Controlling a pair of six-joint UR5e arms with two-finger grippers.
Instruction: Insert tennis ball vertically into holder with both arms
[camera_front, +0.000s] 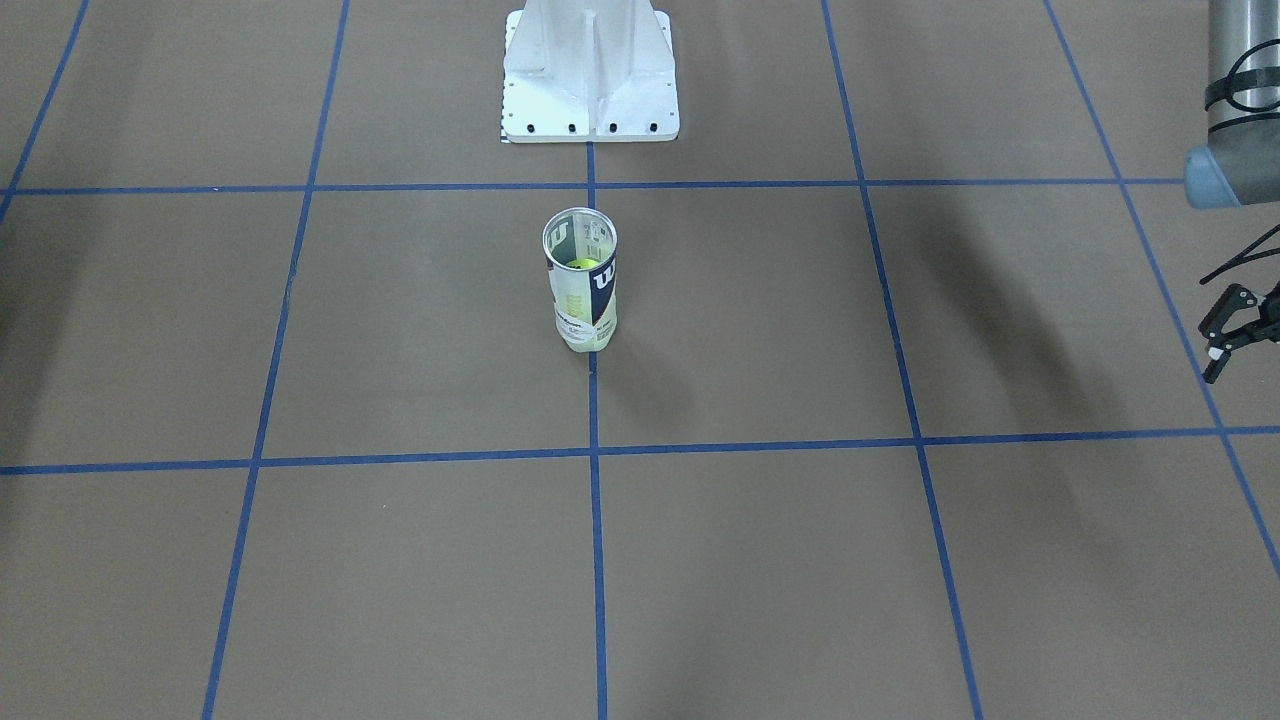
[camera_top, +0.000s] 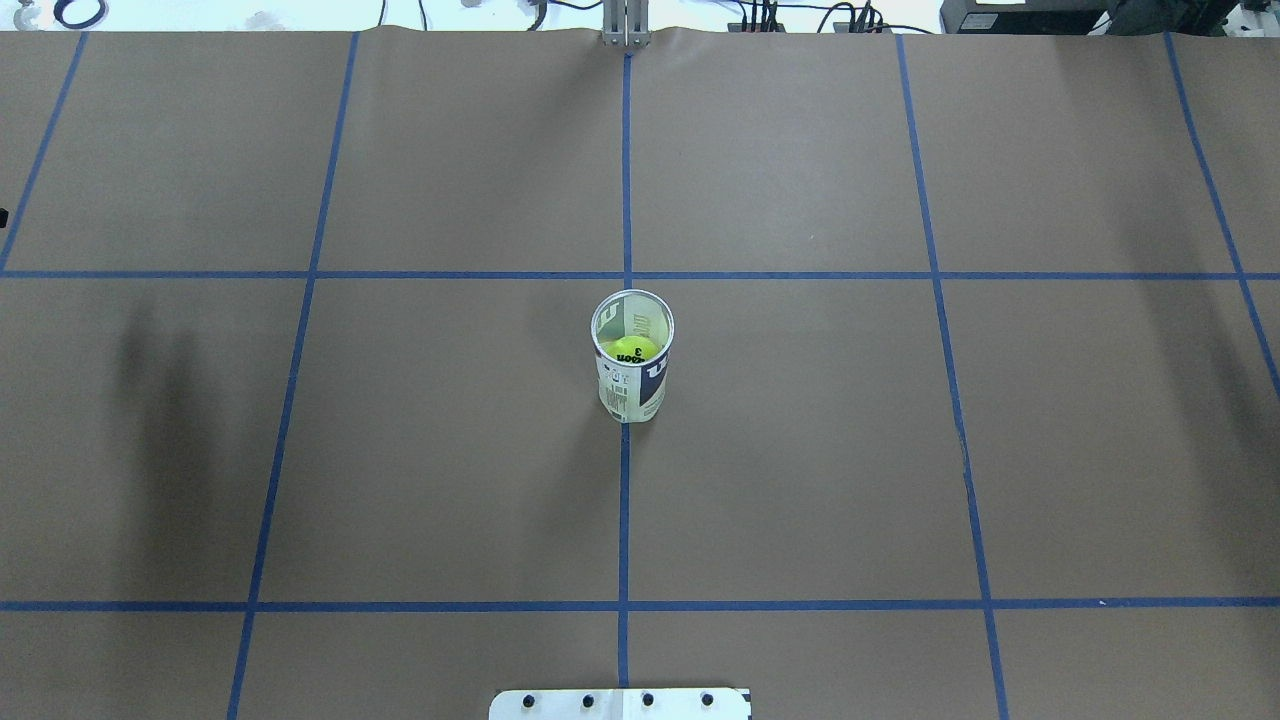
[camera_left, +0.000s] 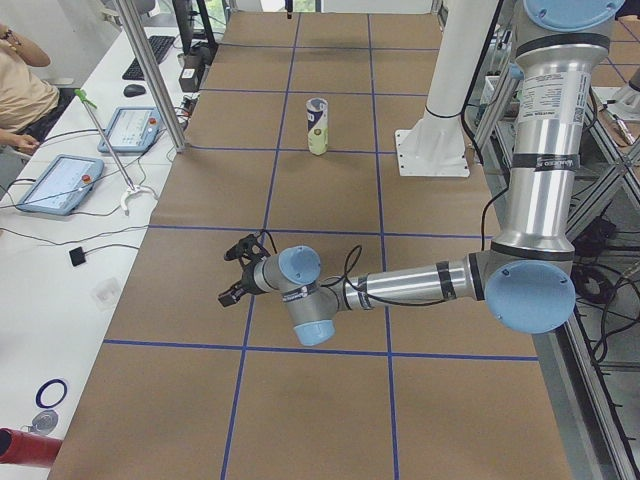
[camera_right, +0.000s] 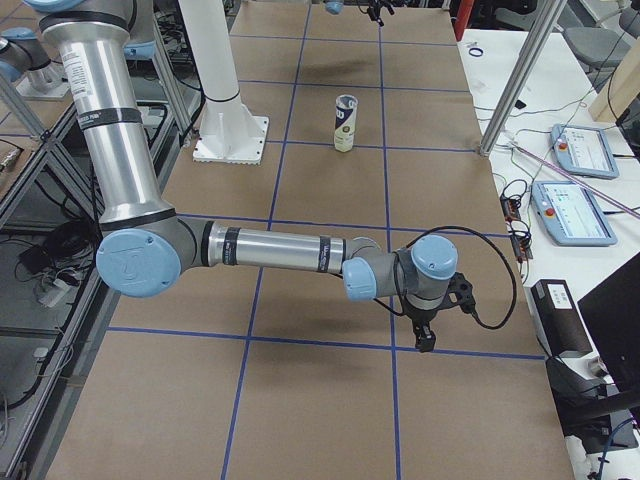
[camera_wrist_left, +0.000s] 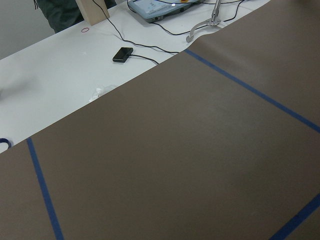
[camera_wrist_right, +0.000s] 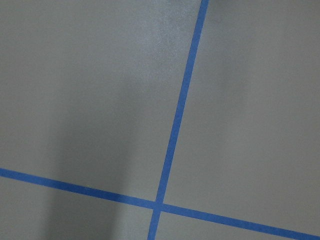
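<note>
Holder (camera_top: 632, 372) upright mid-worktop (camera_top: 400, 450) on a blue tape line (camera_top: 623, 500), yellow ball (camera_top: 634, 348) inside, left gripper (camera_front: 1212, 355) spread, empty, well apart, right gripper (camera_right: 426, 336) far off, spread

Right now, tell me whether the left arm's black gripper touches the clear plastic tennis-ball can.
Apart: the front-facing view shows a wide gap between left gripper and can.

Left arm (camera_left: 400, 285) is stretched out low over your worktop, forearm level, left tool (camera_left: 227, 276) with jaws apart. Right arm (camera_right: 270, 250) likewise; right tool (camera_right: 425, 340) points down, jaws apart.
</note>
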